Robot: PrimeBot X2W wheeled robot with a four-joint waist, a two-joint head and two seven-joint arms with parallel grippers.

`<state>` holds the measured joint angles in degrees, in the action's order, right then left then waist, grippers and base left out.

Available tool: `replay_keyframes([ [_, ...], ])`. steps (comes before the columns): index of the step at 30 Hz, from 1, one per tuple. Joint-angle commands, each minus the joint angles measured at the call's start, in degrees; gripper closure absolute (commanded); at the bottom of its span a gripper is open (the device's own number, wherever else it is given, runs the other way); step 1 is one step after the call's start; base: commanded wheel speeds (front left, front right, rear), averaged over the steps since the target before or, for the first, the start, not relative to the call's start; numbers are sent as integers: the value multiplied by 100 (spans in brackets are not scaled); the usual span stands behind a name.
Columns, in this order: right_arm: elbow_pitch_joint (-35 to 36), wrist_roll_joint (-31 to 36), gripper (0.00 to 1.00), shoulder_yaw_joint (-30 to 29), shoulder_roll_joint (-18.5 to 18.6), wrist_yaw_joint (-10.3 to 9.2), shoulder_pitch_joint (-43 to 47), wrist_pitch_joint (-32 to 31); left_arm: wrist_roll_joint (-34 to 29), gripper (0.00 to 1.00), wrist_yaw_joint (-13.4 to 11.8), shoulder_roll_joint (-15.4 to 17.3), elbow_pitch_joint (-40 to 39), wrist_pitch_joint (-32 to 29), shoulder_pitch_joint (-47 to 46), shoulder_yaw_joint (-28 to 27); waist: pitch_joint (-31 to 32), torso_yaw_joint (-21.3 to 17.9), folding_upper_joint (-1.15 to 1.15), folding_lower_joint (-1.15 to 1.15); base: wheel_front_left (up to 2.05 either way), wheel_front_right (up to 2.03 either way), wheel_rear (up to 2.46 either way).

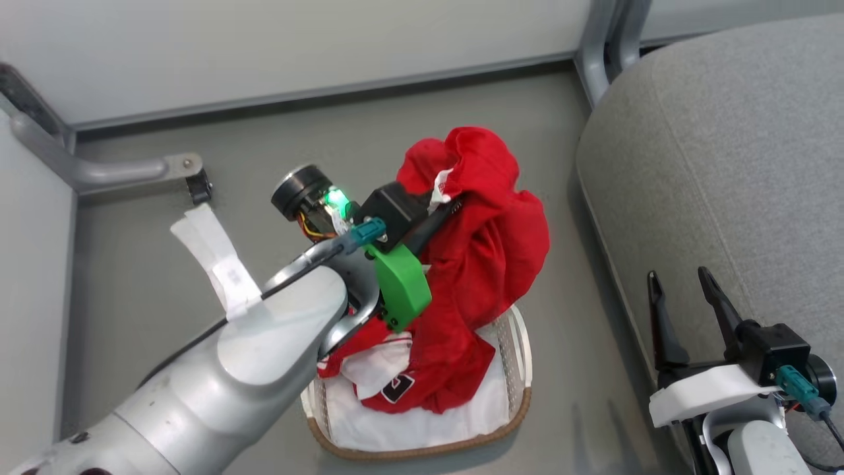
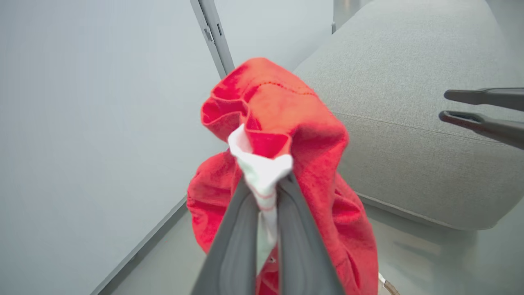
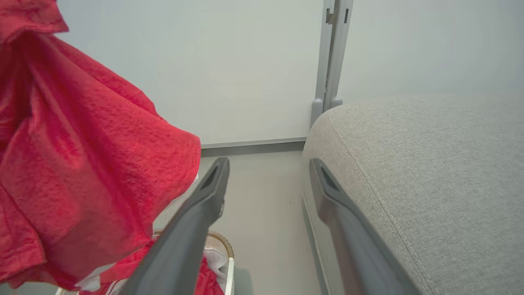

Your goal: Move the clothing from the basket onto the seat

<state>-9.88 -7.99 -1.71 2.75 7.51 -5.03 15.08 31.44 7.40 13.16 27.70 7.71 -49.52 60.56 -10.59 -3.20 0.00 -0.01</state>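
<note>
My left gripper [image 1: 455,198] [image 2: 264,186] is shut on a red jersey [image 1: 488,244] [image 2: 282,123] [image 3: 82,164], pinching its white trim and holding it bunched up above the basket [image 1: 521,369] [image 3: 227,254]. The jersey's lower end still trails into the basket, where more red and white clothing [image 1: 395,382] with a number patch lies on the white liner. The grey seat [image 1: 719,165] [image 2: 409,123] [image 3: 430,184] stands to the right. My right gripper [image 1: 682,293] [image 3: 268,180] is open and holds nothing, beside the seat's front edge.
Pale walls with a grey skirting close off the far side and the left. A grey metal leg with a castor [image 1: 191,175] stands at the left, and a grey post [image 1: 600,46] rises behind the seat. A white tag [image 1: 221,264] hangs from my left arm.
</note>
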Motion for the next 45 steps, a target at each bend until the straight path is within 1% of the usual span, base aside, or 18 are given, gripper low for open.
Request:
replay_keyframes([
  [1,-24,27,0,-5,24,-4,120,14,-34,100,12,40,-78,-87,-139,8,795,179,0,1,0,0,0],
  [5,-39,54,0,48,25,-4,107,14,0,100,6,175,-192,-389,-535,-32,928,142,0,1,0,0,0],
  [10,-36,67,0,203,25,-4,-71,14,207,100,6,180,-214,-654,-916,-203,951,73,0,1,0,0,0],
  [13,42,3,0,428,24,-4,-267,14,307,100,-9,156,-187,-743,-1102,-326,919,22,0,1,0,0,0],
  [20,408,-209,0,1109,25,-4,-670,14,429,100,-54,108,-45,-686,-1275,-468,884,-66,0,1,0,0,0],
  [23,579,-213,0,1418,27,-4,-863,14,470,100,-51,81,-6,-643,-1278,-484,876,-85,0,1,0,0,0],
  [26,605,-138,0,1563,27,-4,-1121,14,489,100,-50,51,9,-594,-1260,-459,868,-91,0,1,0,0,0],
  [30,223,121,0,1782,26,-4,-1585,14,514,100,-36,1,-25,-536,-1232,-403,868,-71,0,1,0,0,0],
  [33,-336,336,0,1999,26,-4,-2006,14,545,100,-26,-51,-46,-492,-1205,-358,882,-34,0,1,0,0,0],
  [37,-1056,409,0,2201,25,-4,-2474,13,569,100,-15,-81,-60,-453,-1147,-279,918,24,0,1,0,0,0],
  [40,-1694,324,0,2520,31,-4,-2748,12,602,100,-7,-94,-75,-416,-1115,-217,956,57,0,1,0,0,0],
  [43,-2431,57,0,3006,51,-4,-3065,14,655,100,-7,-107,-103,-388,-1091,-148,999,87,0,1,0,0,0],
  [45,-2802,-120,0,3259,52,-5,-3274,14,676,100,-1,-110,-134,-371,-1081,-86,1012,95,0,1,0,0,0],
])
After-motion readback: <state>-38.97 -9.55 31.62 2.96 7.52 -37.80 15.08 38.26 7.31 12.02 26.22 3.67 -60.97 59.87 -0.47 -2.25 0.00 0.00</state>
